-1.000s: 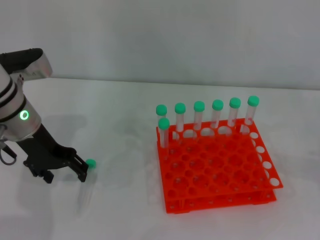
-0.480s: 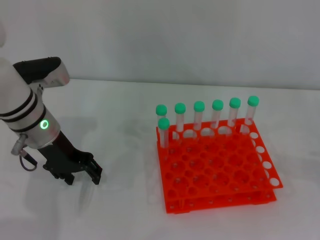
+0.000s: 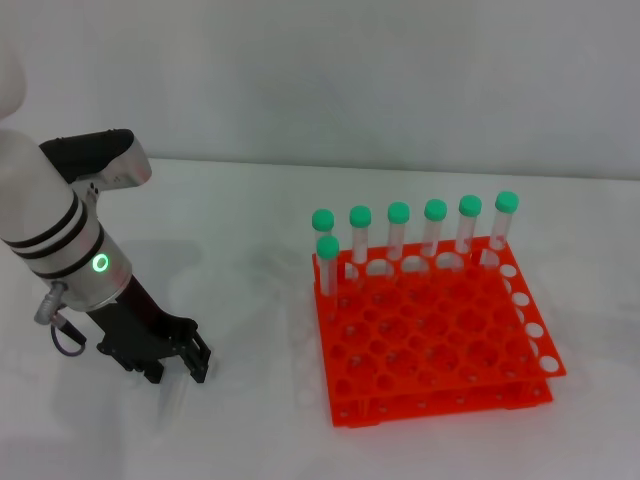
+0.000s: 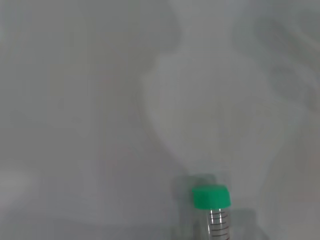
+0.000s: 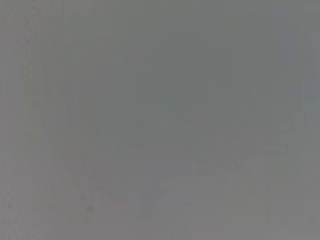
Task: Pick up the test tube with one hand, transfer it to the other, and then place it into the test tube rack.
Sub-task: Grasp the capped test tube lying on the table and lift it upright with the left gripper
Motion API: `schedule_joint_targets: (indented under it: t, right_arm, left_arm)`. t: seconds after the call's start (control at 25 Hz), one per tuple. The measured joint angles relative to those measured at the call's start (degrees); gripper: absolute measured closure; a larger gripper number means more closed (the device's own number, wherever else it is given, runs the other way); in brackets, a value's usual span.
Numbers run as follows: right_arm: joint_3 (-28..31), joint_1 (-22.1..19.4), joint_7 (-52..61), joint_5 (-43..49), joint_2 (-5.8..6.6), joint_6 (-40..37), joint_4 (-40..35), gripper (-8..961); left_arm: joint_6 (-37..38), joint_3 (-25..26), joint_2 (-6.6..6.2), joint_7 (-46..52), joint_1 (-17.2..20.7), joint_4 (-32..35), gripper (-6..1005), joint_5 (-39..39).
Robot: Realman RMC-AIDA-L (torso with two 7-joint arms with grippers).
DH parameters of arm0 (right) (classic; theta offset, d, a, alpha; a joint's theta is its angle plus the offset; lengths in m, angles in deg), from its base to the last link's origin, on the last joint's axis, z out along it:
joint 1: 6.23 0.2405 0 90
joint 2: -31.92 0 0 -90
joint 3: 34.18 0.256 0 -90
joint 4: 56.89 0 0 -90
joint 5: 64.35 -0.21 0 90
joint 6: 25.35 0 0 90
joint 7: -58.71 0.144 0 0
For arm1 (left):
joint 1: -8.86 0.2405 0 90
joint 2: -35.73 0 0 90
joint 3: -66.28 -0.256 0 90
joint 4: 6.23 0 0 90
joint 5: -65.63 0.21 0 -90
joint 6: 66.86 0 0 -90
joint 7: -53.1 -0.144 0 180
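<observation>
The test tube [image 4: 212,200], clear with a green cap, lies flat on the white table. In the head view its cap is hidden under my left gripper [image 3: 177,364], and only its faint clear body [image 3: 170,400] shows just in front of the fingers. The left gripper, black, on the banded arm with the green ring light [image 3: 100,264], is low over the tube's cap end and looks open. The orange-red test tube rack [image 3: 440,396] stands to the right, apart from the gripper. The right gripper is out of view; the right wrist view is plain grey.
Several green-capped tubes [image 3: 398,225] stand upright along the rack's back edge, with one more [image 3: 328,262] in the row in front at its left corner. White table lies between the gripper and the rack. A pale wall runs behind.
My left arm has swung right and nearer. The gripper has moved from beside the tube's green cap to over it, so the cap no longer shows in the head view.
</observation>
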Motion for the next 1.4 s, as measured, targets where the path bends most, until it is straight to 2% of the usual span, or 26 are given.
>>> schedule_joint_targets:
  t: [0.68, 0.88, 1.12, 1.24, 1.4]
  right_arm:
    - [0.00, 0.17, 0.19, 0.00, 0.00, 0.00, -0.05, 83]
    - [0.00, 0.26, 0.21, 0.00, 0.00, 0.00, -0.03, 84]
    - [0.00, 0.00, 0.21, -0.02, 0.00, 0.00, -0.17, 84]
    - [0.00, -0.03, 0.21, -0.01, 0.00, 0.00, -0.20, 84]
    - [0.00, -0.03, 0.21, -0.04, 0.00, 0.00, -0.20, 84]
  left_arm:
    - [0.71, -0.41, 0.14, -0.38, -0.61, -1.24, 506, 0.36]
    - [1.59, -2.00, 0.15, -0.66, -0.62, -1.26, 575, 0.10]
    - [2.24, -2.49, 0.21, -0.99, -0.48, -1.44, 578, 0.24]
    - [2.39, -2.50, 0.16, -1.03, -0.44, -1.46, 737, 0.10]
    - [2.75, -2.53, 0.09, -1.18, -0.41, -1.36, 789, 0.11]
